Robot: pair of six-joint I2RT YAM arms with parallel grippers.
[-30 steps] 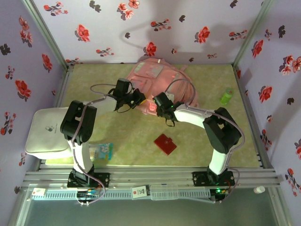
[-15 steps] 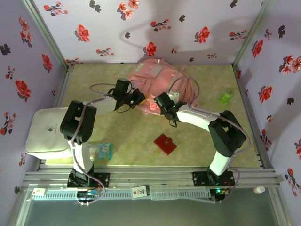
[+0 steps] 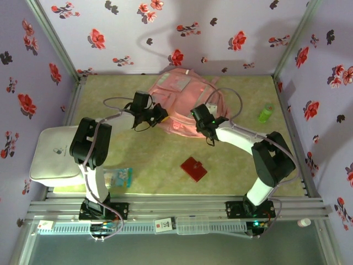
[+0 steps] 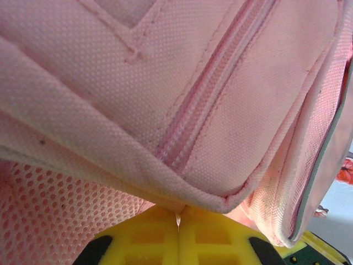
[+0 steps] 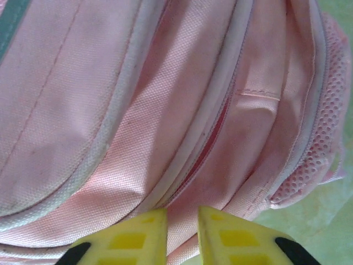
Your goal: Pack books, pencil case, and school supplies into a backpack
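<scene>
The left gripper has its yellow fingers pressed tight together on the bottom corner seam of the backpack, with a sliver of pale cloth caught at the tips. The right gripper is narrow, a fold of pink fabric filling the slim gap between its fingers, just where a zip (red shows inside it) runs down to them. Seen from above, the backpack lies at the far middle of the table with both grippers at its near edge, and the red square piece lies well apart, nearer the arm bases.
</scene>
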